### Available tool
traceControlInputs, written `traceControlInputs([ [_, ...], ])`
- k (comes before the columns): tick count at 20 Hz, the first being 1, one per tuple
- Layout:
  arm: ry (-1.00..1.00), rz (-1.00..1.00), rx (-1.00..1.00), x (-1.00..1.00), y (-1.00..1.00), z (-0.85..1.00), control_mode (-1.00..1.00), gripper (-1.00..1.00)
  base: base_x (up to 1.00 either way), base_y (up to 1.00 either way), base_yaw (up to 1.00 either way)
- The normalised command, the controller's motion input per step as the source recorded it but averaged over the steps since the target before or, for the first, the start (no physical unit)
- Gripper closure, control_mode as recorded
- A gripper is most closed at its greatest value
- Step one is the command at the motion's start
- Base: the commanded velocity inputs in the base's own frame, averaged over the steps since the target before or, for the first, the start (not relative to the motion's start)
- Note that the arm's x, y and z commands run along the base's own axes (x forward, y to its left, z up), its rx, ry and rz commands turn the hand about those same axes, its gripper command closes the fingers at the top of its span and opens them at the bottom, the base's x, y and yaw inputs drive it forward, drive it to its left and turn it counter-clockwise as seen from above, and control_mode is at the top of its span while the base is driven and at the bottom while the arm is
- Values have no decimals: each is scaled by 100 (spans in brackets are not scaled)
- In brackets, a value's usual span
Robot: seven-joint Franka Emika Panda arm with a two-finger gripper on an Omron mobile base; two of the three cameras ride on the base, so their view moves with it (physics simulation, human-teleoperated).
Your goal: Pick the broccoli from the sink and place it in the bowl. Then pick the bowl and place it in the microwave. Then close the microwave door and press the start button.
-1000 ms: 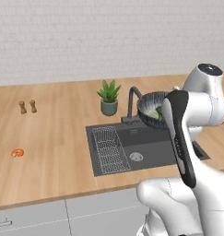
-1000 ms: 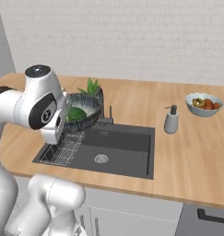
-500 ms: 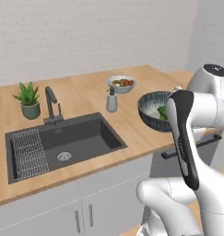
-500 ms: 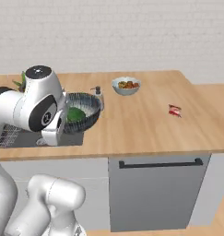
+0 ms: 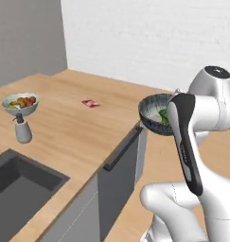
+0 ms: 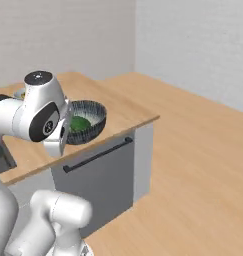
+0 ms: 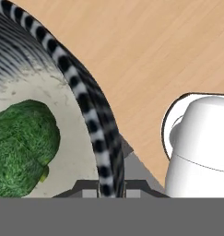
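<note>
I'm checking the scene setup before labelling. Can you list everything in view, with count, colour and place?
bowl: 1, dark blue-grey speckled, whitish inside, held up by its rim beyond the counter's end.
broccoli: 1, green, inside the bowl.
food bowl: 1, light, orange-brown contents, on the counter's left.
soap bottle: 1, grey, in front of the food bowl.
packet: 1, red, mid-counter.
sink: 1, dark grey, lower left.
counter: 1, wood.
dishwasher: 1, grey, black handle, under the counter.
gripper: 1, dark, shut on the bowl's rim.
</note>
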Motion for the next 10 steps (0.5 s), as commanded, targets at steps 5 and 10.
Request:
traceControlInputs([
  [5,0,0,0,0,0,0,100,100,0,-19,-93],
  [10,0,0,0,0,0,0,100,100,25,-29,-76],
])
